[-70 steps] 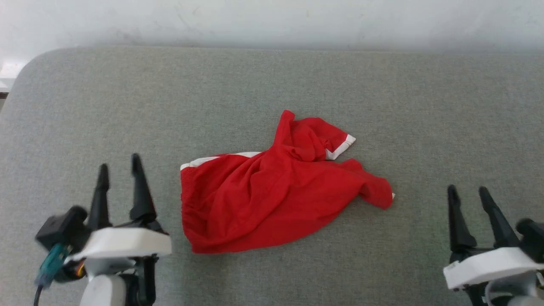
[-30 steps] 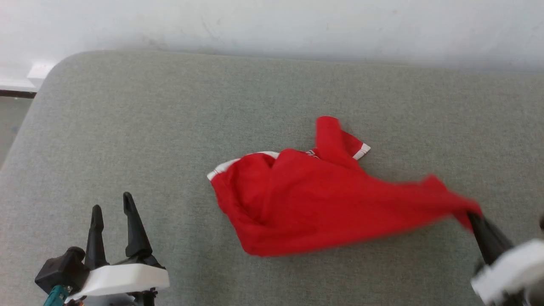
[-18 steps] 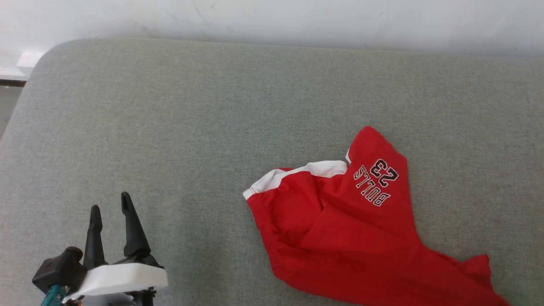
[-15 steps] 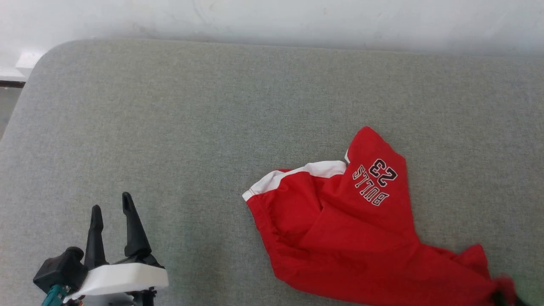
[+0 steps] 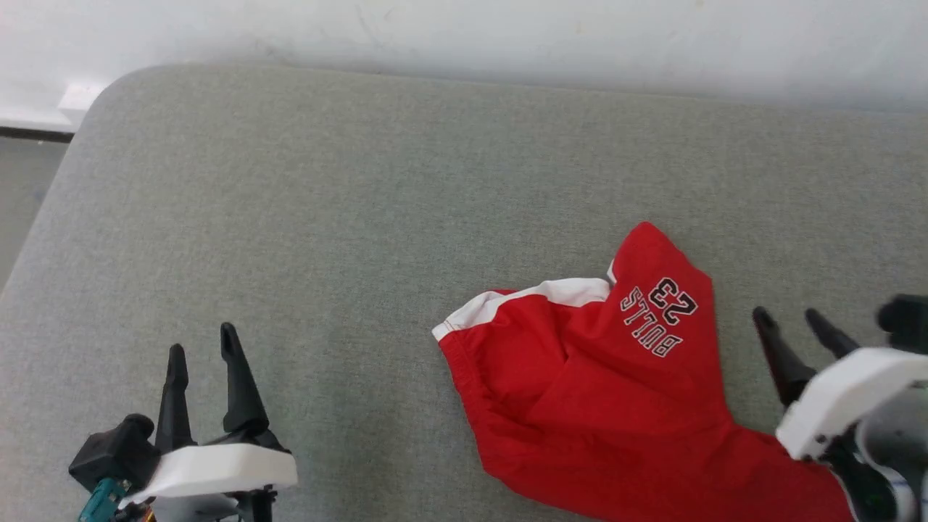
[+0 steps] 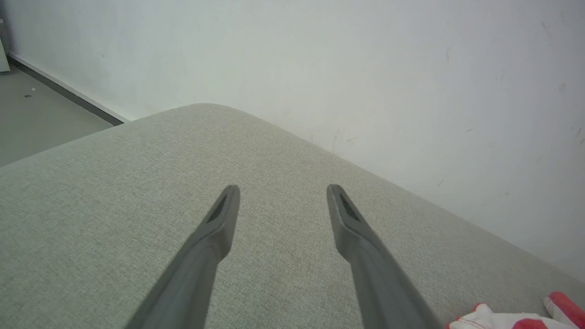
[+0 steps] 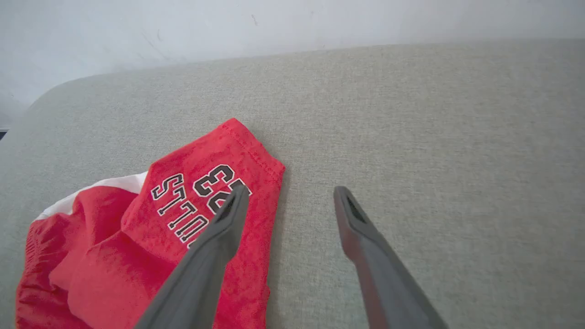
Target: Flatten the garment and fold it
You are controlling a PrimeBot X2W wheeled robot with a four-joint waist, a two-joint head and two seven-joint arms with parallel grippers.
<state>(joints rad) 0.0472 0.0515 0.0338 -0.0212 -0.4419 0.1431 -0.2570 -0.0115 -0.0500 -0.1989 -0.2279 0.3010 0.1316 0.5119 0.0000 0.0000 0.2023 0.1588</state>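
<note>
My right end effector (image 5: 785,314) hovers wide and empty, just right of the crumpled garment (image 5: 616,391) on the grey fabric surface (image 5: 362,181). My left end effector (image 5: 201,338) is also wide, well apart at the near left.

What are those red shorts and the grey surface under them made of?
The red shorts look like soft, matte knit cloth: they lie in loose crumpled folds and look slightly fuzzy up close. The grey surface looks like woven upholstery fabric, probably padded, judging by its speckled weave and rounded corner; its inside is hidden.
</note>
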